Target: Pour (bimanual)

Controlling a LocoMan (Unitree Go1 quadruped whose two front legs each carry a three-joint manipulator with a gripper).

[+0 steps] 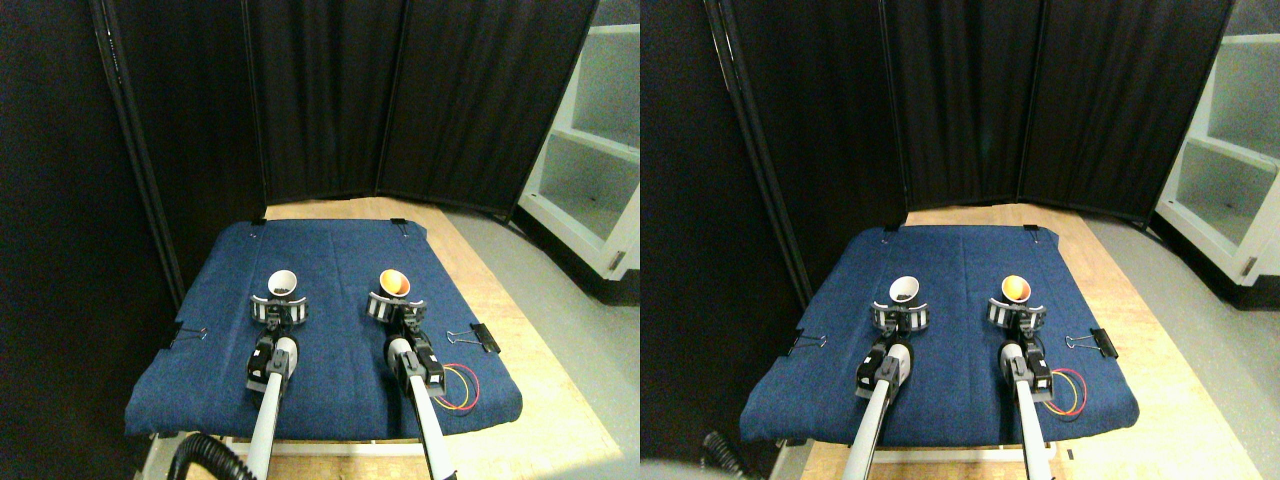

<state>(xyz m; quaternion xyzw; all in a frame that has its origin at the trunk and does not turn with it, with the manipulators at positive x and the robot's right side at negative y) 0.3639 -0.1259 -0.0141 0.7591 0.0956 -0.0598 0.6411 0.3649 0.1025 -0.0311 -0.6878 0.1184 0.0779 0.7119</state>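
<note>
The left end effector has its ring closed round a white cup. The right end effector is closed round a cup with something orange inside. Both cups are side by side, apart, on the blue cloth over the worktop.
</note>
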